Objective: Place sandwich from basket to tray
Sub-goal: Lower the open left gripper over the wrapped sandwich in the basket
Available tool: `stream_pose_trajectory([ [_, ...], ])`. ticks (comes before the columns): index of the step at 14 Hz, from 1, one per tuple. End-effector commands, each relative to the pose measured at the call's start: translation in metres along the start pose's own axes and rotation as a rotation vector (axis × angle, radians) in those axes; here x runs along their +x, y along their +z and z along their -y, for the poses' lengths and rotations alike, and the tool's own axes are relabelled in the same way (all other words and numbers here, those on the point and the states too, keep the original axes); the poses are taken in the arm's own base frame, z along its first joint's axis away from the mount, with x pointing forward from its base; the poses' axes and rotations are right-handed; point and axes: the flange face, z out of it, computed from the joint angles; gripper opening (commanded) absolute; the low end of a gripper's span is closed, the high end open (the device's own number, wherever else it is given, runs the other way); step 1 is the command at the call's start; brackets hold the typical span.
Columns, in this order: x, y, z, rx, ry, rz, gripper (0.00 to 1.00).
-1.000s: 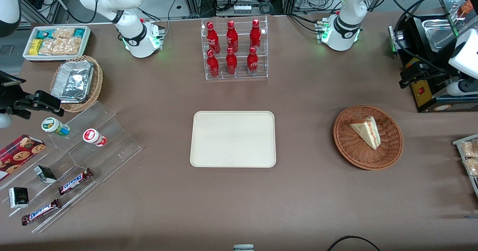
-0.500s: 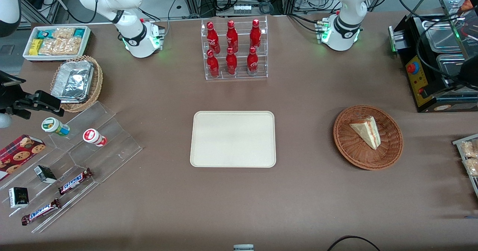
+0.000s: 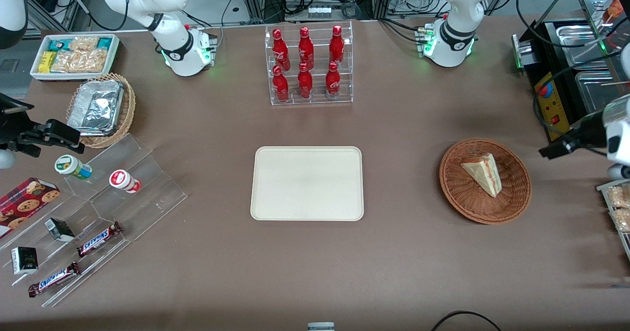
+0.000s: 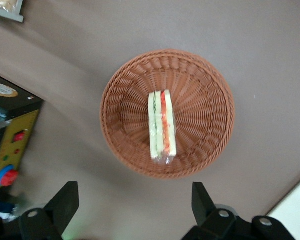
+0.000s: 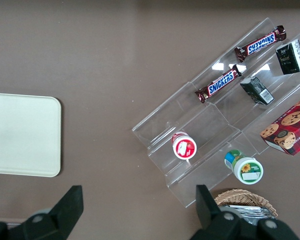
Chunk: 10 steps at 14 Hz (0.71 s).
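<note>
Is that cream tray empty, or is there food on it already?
Empty: the tray is bare, the sandwich lies in the basket, gripper open above.

Sandwich in the basket, tray bare, gripper open above.

The sandwich (image 3: 483,173) lies in the reddish-brown basket (image 3: 462,204) on the brown bench (image 3: 403,267), toward the working arm's end. The cream tray (image 3: 307,183) sits mid-bench, well apart from the basket, with nothing on it. Farther from the camera than the tray stands a clear rack of red bottles (image 3: 308,65). The gripper (image 3: 546,151) hangs well above the basket, at the working arm's end, not touching the sandwich.
</note>
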Motion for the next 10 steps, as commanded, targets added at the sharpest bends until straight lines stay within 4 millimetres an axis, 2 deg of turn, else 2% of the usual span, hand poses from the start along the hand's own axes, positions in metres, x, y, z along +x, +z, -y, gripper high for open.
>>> stream_pose_trajectory([
  [1, -0.007, 0.050, -0.008, -0.006, -0.136, -0.047, 1.00],
  [3, -0.009, 0.079, -0.007, -0.027, -0.195, -0.073, 1.00],
  [5, -0.008, 0.096, -0.013, -0.041, -0.226, -0.089, 1.00],
  [8, -0.007, 0.149, -0.030, -0.061, -0.236, -0.101, 1.00],
  [10, -0.005, 0.174, -0.033, -0.054, -0.208, -0.093, 1.00],
])
